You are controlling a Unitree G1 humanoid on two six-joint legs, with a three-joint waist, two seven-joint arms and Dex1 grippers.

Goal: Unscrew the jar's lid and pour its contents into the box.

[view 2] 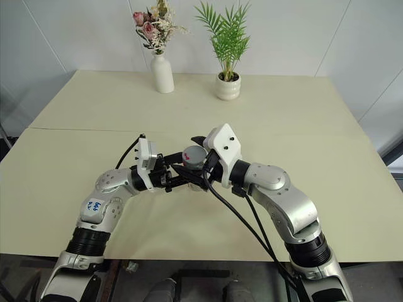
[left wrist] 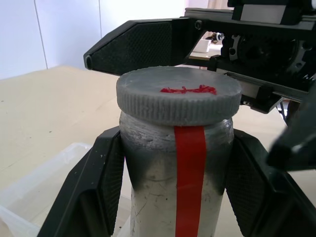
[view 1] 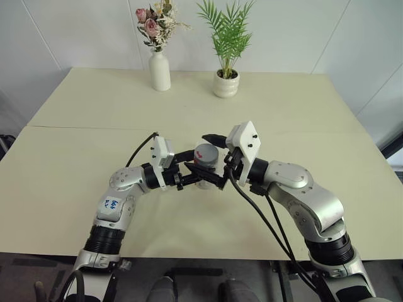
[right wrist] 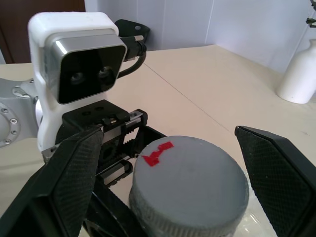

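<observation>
My left gripper (left wrist: pixel 174 148) is shut on the jar (left wrist: pixel 153 187), holding it upright a little above the table's middle. The jar is clear but cloudy, and a red strip runs down its side. I cannot make out the contents through the wall. The grey lid (left wrist: pixel 178 96), marked in red on top, sits on the jar. My right gripper (right wrist: pixel 165 140) is open, with one finger on each side of the lid (view 1: pixel 206 152) and both apart from it. A corner of the transparent box (left wrist: pixel 39 182) lies on the table just below the jar.
At the back of the cream table (view 1: pixel 75 157) stand a white vase of flowers (view 1: pixel 160 70) and a white pot with a green plant (view 1: pixel 226 83). A seam crosses the tabletop behind my arms. The table's front edge runs close under my elbows.
</observation>
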